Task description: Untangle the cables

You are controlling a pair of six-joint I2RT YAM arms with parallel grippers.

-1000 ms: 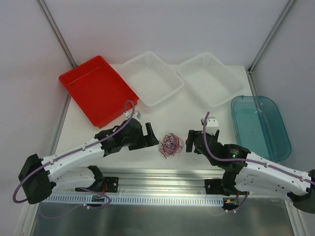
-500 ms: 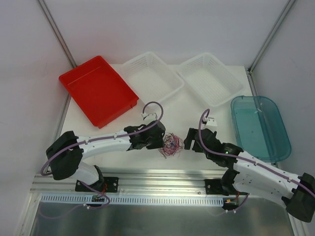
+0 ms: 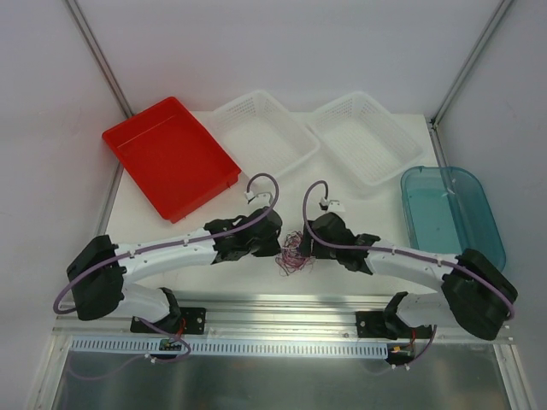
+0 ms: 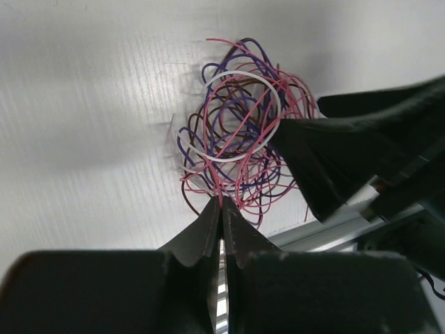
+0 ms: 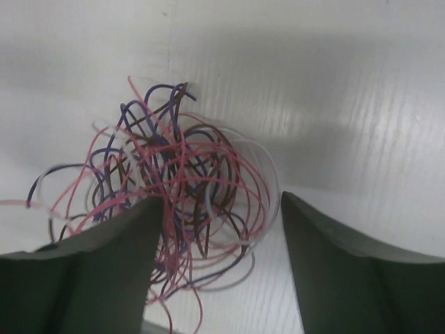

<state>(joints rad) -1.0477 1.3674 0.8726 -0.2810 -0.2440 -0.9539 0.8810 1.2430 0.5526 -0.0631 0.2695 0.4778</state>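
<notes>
The cables (image 3: 295, 253) lie as one tangled ball of pink-red, purple, dark and white wires on the white table, between both arms. In the left wrist view the cables (image 4: 236, 139) sit just ahead of my left gripper (image 4: 221, 203), whose tips are shut on pink strands at the ball's near edge. My left gripper (image 3: 279, 241) touches the ball's left side. From the right, my right gripper (image 3: 308, 244) stands open. Its left finger (image 5: 132, 236) lies over the cables (image 5: 188, 181) and its right finger (image 5: 313, 229) stands just beyond the white loop.
A red tray (image 3: 141, 141) stands at the back left, two white baskets (image 3: 224, 115) (image 3: 402, 128) at the back middle, and a teal bin (image 3: 466, 184) at the right. A metal rail (image 3: 282, 309) runs along the table's near edge, close to the tangle.
My left gripper moved right onto the tangle and shut on its strands. The right arm swung left and down, bringing its open jaws over the tangle's right side.
</notes>
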